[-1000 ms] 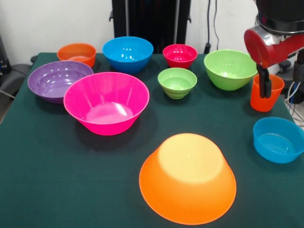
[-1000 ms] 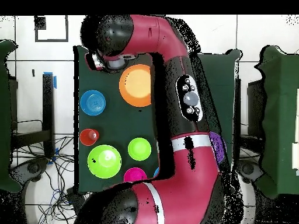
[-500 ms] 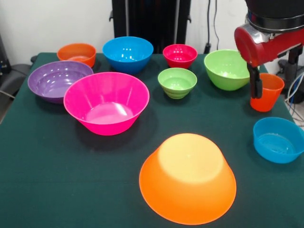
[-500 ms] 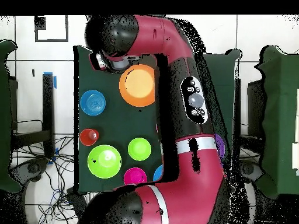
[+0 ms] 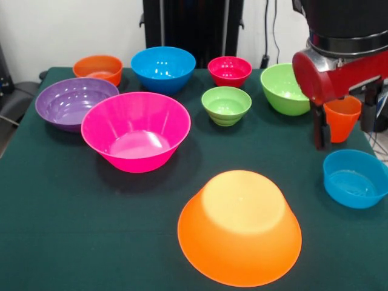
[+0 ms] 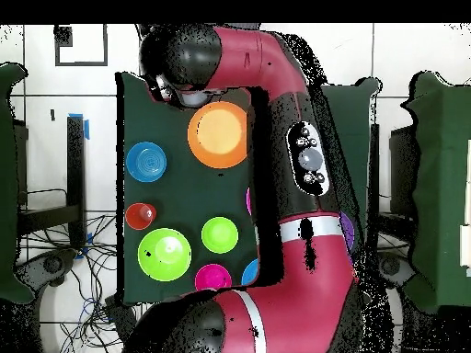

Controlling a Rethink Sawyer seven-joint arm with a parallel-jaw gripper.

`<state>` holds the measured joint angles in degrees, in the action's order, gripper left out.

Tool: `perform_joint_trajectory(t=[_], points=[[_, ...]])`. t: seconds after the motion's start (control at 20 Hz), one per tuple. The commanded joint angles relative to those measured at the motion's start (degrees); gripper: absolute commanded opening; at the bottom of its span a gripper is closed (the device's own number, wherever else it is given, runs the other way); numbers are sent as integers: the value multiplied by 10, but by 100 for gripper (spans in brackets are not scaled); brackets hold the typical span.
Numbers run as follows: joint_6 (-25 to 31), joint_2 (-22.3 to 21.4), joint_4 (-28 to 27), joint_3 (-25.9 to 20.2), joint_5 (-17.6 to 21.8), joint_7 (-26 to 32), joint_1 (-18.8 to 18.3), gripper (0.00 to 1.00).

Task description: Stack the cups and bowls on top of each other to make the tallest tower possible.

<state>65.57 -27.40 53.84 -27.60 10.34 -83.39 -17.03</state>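
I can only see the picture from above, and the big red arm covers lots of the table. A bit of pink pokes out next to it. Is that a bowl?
Observer: Yes. The front view shows a large pink bowl, rim up, with nothing in it.
Operator: Is anything else hiding under the arm?
Observer: A purple bowl stands beside the pink one, and a small orange bowl sits behind it. Both are rim up.
Operator: Where's the gripper?
Observer: The gripper hangs high above the table, far in front of the orange-red cup, which stands upright. The gripper is open.
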Motion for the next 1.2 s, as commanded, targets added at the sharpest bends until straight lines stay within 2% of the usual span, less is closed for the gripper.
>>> perform_joint_trajectory(t=[0.05,1.2], points=[[-46,53,43,31,47,-18,6,100],[-38,55,42,39,35,4,6,100]])
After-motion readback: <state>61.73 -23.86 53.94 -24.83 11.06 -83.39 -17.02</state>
